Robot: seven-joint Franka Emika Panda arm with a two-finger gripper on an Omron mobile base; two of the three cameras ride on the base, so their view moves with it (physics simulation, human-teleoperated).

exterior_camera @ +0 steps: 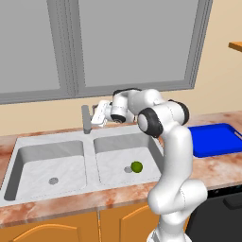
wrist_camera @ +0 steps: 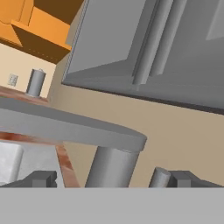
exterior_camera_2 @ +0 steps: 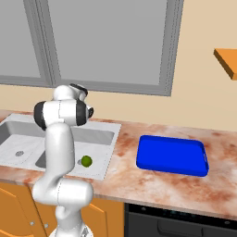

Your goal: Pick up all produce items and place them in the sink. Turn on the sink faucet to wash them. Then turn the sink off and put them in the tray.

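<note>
A small yellow-green lime [exterior_camera: 136, 166] [exterior_camera_2: 86, 161] lies in the right bowl of the pale marbled sink [exterior_camera: 90, 156] [exterior_camera_2: 109, 127], beside the drain. The grey sink faucet [exterior_camera: 86, 118] stands behind the divider between the bowls. My gripper [exterior_camera: 98, 115] hovers level with the faucet's top, just to its right, pointing at it. In the hand view the gripper [wrist_camera: 114, 180] is open, with the faucet post [wrist_camera: 111, 168] between its fingertips [wrist_camera: 41, 179] and the spout [wrist_camera: 65, 127] crossing above. The blue tray [exterior_camera: 215, 139] [exterior_camera_2: 171, 155] lies on the counter right of the sink, with nothing in it.
A large grey window [exterior_camera: 127, 42] fills the wall behind the sink. An orange shelf [exterior_camera_2: 227, 62] juts out at the upper right. A dark appliance [exterior_camera_2: 180, 220] sits under the counter below the tray. A grey canister [wrist_camera: 36, 82] stands on the far counter.
</note>
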